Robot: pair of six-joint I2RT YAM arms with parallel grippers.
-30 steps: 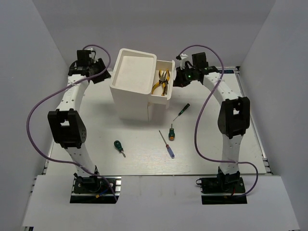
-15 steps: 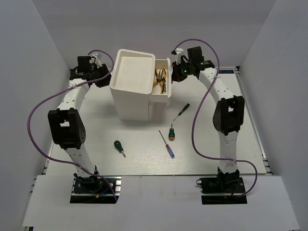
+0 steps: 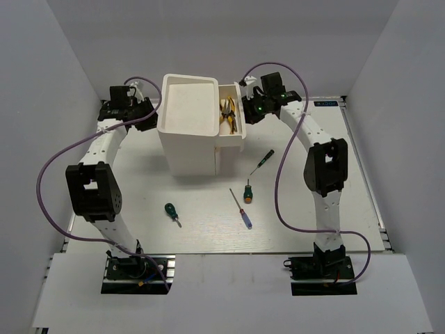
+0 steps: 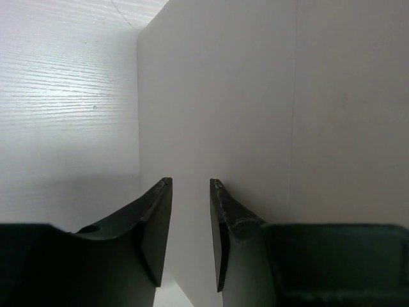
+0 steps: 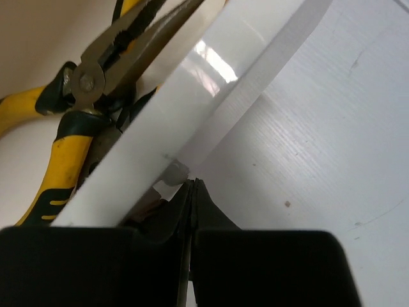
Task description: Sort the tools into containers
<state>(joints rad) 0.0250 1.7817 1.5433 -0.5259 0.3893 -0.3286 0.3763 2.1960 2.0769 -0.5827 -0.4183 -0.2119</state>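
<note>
The white cabinet (image 3: 188, 118) stands at the back of the table with its top drawer (image 3: 233, 137) pulled partly out to the right. Two yellow-handled pliers (image 3: 228, 115) (image 5: 70, 96) lie inside it. My right gripper (image 3: 245, 110) (image 5: 193, 182) is shut, and its tips press the drawer front (image 5: 192, 96) just beside the small knob (image 5: 174, 171). The left gripper (image 3: 151, 115) (image 4: 190, 182) is open by a narrow gap with nothing between its fingers, tips against the cabinet's left wall (image 4: 243, 96). Two green-handled screwdrivers (image 3: 172, 212) (image 3: 247, 190), a blue-handled one (image 3: 243, 210) and a dark-handled one (image 3: 263, 161) lie on the table.
White walls enclose the table on three sides. Purple cables loop from both arms over the table's left and right parts. The cabinet's lower drawers (image 3: 222, 160) sit closed beneath the open one.
My right gripper has pushed left against the drawer front, shifting the cabinet a little left. The left gripper's jaws have narrowed against the cabinet's side.
</note>
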